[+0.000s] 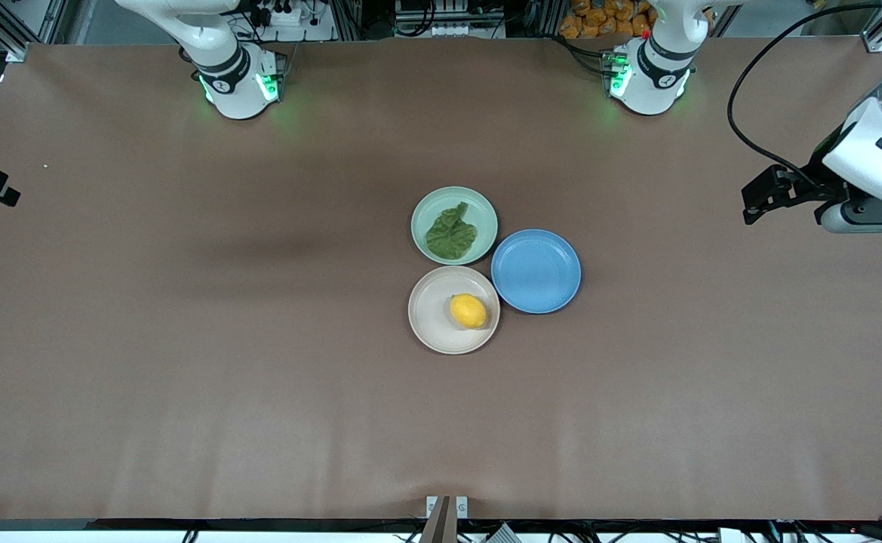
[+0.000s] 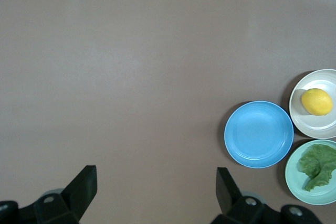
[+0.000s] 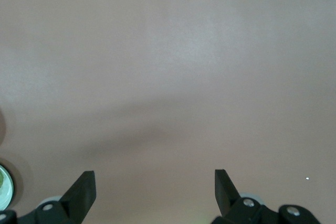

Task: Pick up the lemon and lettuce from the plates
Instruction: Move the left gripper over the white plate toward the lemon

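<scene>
The yellow lemon [image 1: 468, 311] lies on the beige-cream plate [image 1: 429, 317] in the middle of the table. The dark green lettuce [image 1: 451, 232] lies flat on the mint green plate [image 1: 486, 211], farther from the front camera. My left gripper [image 1: 750, 205] hangs open and empty over the bare table at the left arm's end, well away from the plates. Its wrist view shows the open gripper [image 2: 156, 177], the lemon [image 2: 316, 102] and the lettuce [image 2: 317, 165]. My right gripper [image 3: 155, 178] is open and empty over bare table; in the front view only a dark part shows at the right arm's end.
An empty blue plate [image 1: 536, 271] touches both other plates on the side toward the left arm's end; it also shows in the left wrist view [image 2: 259, 134]. A sliver of the mint plate [image 3: 4, 184] shows in the right wrist view. Brown tabletop surrounds the plates.
</scene>
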Motion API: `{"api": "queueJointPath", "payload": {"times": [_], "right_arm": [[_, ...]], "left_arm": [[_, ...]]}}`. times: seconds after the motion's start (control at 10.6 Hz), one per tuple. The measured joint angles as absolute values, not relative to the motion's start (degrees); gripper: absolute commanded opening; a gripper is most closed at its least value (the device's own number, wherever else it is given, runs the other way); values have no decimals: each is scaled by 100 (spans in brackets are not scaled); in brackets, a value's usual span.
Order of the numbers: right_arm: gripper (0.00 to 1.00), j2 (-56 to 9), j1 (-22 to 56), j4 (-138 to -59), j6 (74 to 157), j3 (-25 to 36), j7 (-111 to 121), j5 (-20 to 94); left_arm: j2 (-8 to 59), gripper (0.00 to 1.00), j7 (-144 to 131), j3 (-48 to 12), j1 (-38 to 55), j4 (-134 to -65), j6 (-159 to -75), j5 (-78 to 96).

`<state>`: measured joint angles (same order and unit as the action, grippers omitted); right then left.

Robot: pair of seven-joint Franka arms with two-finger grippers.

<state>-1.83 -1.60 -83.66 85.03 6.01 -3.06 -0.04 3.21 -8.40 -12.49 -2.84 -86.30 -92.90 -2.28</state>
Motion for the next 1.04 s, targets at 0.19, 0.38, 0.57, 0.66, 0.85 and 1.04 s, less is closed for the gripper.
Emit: {"api": "queueJointPath", "payload": {"times": [0.19, 0.38, 0.57, 0.66, 0.85, 1.04], "right_arm": [[100, -192, -153, -8366, 8508, 600, -306, -7], [100, -192, -127, -8366, 8509, 598, -306, -9], [100, -193, -113, -8365, 8510, 598, -306, -10], [100, -193, -112, -8365, 8510, 598, -306, -10], [100, -195, -111, -8364, 8511, 598, -306, -11], [100, -199, -110, -8362, 8512, 597, -306, -12]], "left_arm": [[321, 100, -840, -1249, -284, -8630, -9290, -228], [322, 100, -840, -1249, -282, -8635, -9290, -228], [333, 100, -840, -1250, -282, -8644, -9290, 43], [359, 100, -840, -1249, -282, -8661, -9290, 204], [526, 100, -830, -1258, -176, -8706, -9456, 285], [845, 100, -831, -1268, 269, -8732, -9958, 314]]}}
